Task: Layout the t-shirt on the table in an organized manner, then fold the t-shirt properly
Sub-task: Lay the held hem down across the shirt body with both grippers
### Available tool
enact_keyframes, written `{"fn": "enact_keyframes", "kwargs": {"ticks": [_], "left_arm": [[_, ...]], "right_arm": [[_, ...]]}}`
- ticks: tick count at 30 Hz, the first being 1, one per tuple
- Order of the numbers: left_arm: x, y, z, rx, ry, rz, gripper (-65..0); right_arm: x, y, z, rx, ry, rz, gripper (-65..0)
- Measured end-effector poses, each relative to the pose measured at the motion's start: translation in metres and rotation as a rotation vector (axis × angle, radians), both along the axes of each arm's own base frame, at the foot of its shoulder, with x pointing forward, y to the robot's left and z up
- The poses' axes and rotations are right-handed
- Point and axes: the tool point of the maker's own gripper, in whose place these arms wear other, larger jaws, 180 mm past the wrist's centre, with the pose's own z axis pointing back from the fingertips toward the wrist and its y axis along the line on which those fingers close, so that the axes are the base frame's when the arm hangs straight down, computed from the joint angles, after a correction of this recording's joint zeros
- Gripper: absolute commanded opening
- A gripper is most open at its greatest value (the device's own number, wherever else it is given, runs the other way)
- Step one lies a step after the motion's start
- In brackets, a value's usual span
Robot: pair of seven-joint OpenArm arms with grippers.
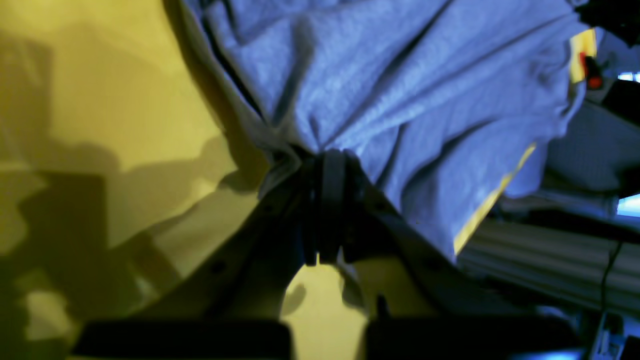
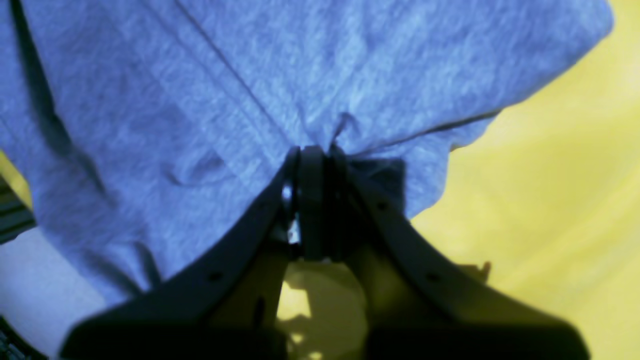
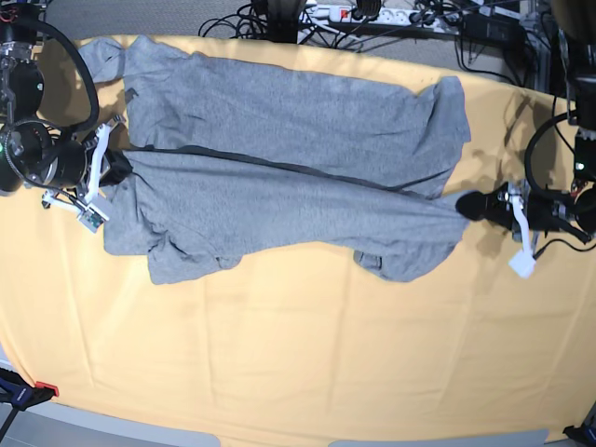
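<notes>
Base view, cables (image 3: 391,17) behind t-shirt (image 3: 279,177)

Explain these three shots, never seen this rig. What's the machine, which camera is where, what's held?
It is a two-armed robot at a table covered in yellow-orange cloth. The base view looks down from overhead; the other two cameras ride on the wrists, looking along the fingers. A grey t-shirt lies spread sideways, partly folded over itself. The left gripper, on the overhead view's right, is pinched shut on one edge of it. The right gripper pinches the opposite edge. Cables and a power strip sit behind the table.
</notes>
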Motion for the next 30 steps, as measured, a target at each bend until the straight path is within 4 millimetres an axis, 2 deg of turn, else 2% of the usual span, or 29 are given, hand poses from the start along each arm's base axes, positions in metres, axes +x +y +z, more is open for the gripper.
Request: {"fn": "enact_keyframes", "kwargs": {"ticks": [4,9,15,16,17,19,20,21,22,24,30], "left_arm": [[-0.010,0.003,0.011,0.051,-0.032,-0.054,-65.0],[-0.023,0.007,0.026,0.128,-0.071,-0.130,-65.0],[-0.040,-0.009,0.026,0.145,-0.085,-0.214,-65.0],[-0.043,-0.009,0.023,0.145,-0.077,-0.214,-65.0],[-0.044,-0.009,0.022,0.146,-0.071,-0.216,-60.6],[-0.044,-0.009,0.022,0.146,-0.072,-0.216,-42.9],[-0.042,-0.009,0.023,0.145,-0.077,-0.215,-34.5],[-0.043,-0.009,0.023,0.146,-0.076,-0.215,-28.0],[-0.043,-0.009,0.023,0.146,-0.075,-0.215,-24.5],[-0.043,-0.009,0.023,0.146,-0.076,-0.216,-23.6],[-0.034,-0.009,0.032,0.151,-0.106,-0.213,-23.6]], "right_arm": [[-0.003,-0.009,0.001,-0.026,0.012,0.006,-65.0],[-0.006,0.000,0.007,0.039,0.023,0.028,-65.0],[-0.008,0.005,0.010,0.071,0.027,0.038,-65.0],[-0.008,0.005,0.010,0.071,0.027,0.038,-60.2],[-0.008,0.005,0.010,0.070,0.027,0.038,-52.1],[-0.008,0.004,0.010,0.068,0.029,0.039,-35.2],[-0.008,0.004,0.010,0.069,0.029,0.039,-29.6],[-0.008,0.005,0.010,0.072,0.030,0.040,-27.4],[-0.008,0.007,0.011,0.084,0.030,0.044,-27.3],[-0.002,0.011,0.018,0.103,0.010,0.051,-27.3],[0.037,0.014,0.056,0.130,-0.146,0.053,-27.3]]}}
